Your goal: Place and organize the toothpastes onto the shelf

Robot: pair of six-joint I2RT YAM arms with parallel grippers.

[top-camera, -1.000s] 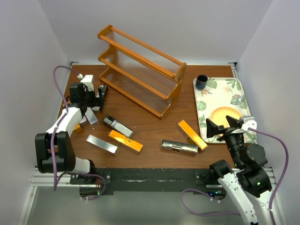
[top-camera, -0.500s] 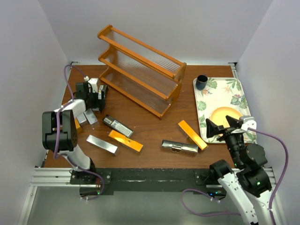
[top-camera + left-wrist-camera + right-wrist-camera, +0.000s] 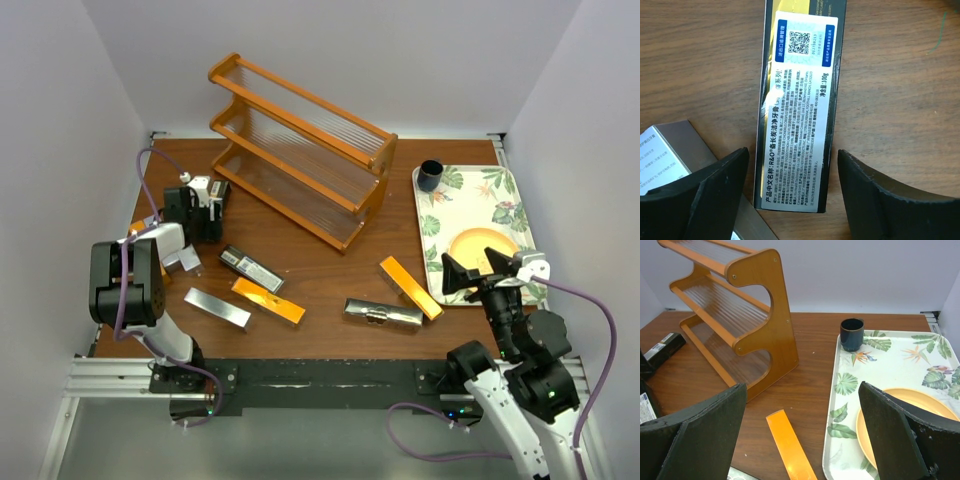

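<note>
The shelf (image 3: 300, 150) stands at an angle in the upper middle of the top view, on the table (image 3: 330, 240). Five toothpastes lie flat below it. A black carton (image 3: 251, 268), an orange carton (image 3: 268, 300) and a silver carton (image 3: 217, 307) are at lower left. A second silver carton (image 3: 383, 313) and a second orange carton (image 3: 410, 287) are at lower centre-right. The left gripper (image 3: 205, 205) sits at the left of the frame, just beside the shelf's lower left end. In the left wrist view its fingers (image 3: 715, 195) are spread, one on each side of a dark labelled carton (image 3: 797, 115) lying flat on the wood. A thin strip of table shows at each side, so no contact is seen. A grey carton (image 3: 665, 155) lies at lower left, partly beneath one finger. The right gripper (image 3: 480, 272) appears at lower right, over the lower edge of the leaf-patterned tray (image 3: 500, 195). Its fingers (image 3: 695, 440) are wide apart with nothing between them. The tray holds a yellow plate (image 3: 478, 243) and a dark cup (image 3: 430, 175).
</note>
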